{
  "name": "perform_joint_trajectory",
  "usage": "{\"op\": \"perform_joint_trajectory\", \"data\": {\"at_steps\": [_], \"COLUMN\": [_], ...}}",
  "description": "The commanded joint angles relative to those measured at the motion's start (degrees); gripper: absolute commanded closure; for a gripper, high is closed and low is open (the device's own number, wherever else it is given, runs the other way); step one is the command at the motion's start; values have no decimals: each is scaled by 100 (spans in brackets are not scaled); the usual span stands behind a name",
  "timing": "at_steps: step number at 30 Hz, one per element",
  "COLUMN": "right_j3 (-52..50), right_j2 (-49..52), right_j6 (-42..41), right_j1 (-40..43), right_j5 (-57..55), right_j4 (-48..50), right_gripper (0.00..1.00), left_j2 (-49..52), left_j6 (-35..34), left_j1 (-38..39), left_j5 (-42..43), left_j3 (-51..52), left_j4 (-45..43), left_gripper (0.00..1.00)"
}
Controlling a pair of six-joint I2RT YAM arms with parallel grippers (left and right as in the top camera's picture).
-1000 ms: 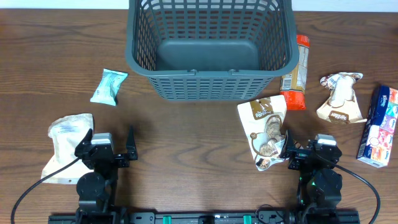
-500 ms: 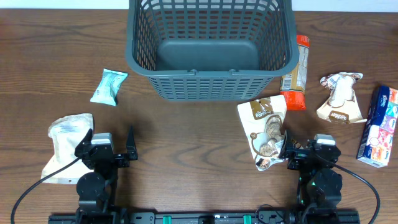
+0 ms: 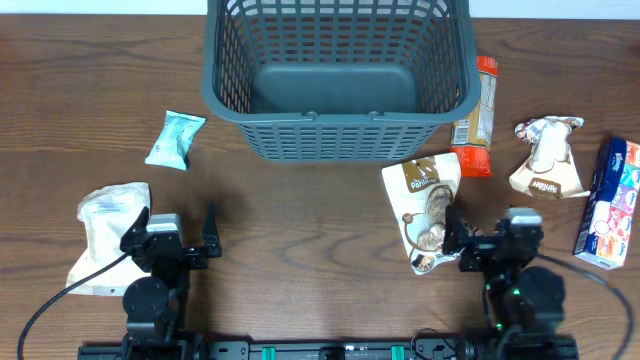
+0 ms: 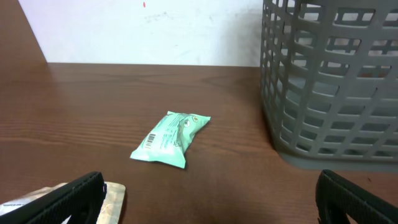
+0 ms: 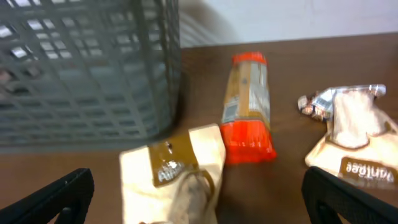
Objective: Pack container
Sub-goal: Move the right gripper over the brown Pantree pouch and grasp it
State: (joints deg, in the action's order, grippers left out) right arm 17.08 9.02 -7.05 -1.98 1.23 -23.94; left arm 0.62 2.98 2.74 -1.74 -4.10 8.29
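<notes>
1. Container (image 3: 340,140): dark grey lattice basket, far centre, bottom bare.
2. Left gripper (image 3: 172,228), right gripper (image 3: 490,235): near edge, jaws fully spread, holding nothing.
3. Brown wood-grain table (image 3: 300,230); white wall (image 4: 155,31) beyond.

Your table (image 3: 320,215) is dark brown wood, grain plain to see, with a soft sheen. Ahead of the left end effector (image 3: 172,225), the basket (image 3: 340,140) is matt grey moulded plastic. The mint-green packet (image 4: 171,140) ahead and to its left is smooth, faintly glossy film. Just ahead of the right end effector (image 3: 487,232), the tan pouch (image 3: 425,205) looks like matt paper. The orange packet (image 5: 249,106) beyond it is shiny wrap.
</notes>
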Motion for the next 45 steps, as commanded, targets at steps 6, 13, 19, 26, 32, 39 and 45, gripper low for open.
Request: {"op": "perform_joint_trajectory", "data": {"at_steps": [6, 13, 19, 26, 32, 39, 45], "right_j3": [3112, 5442, 6039, 5672, 4636, 3517, 3442], "right_j2": [2420, 4266, 4953, 5259, 5412, 5823, 6389], "right_j6": [46, 46, 168, 1029, 1515, 1025, 920], "right_j1": [168, 168, 168, 166, 157, 151, 151], "right_j5": [1226, 1403, 776, -37, 234, 332, 361], "right_j4": [-2105, -5174, -6284, -5711, -4833, -3515, -2815], "right_gripper": [1, 1, 1, 1, 1, 1, 1], "left_j2": [-39, -39, -39, -39, -39, -39, -39], "left_j6": [-28, -28, -31, -28, -28, -28, -28], "left_j1": [22, 22, 24, 22, 24, 24, 24], "left_j5": [-48, -46, -46, -46, -46, -46, -46], "left_j3": [181, 181, 181, 181, 181, 181, 181], "left_j4": [17, 15, 15, 15, 15, 15, 15], "left_gripper": [1, 1, 1, 1, 1, 1, 1]}}
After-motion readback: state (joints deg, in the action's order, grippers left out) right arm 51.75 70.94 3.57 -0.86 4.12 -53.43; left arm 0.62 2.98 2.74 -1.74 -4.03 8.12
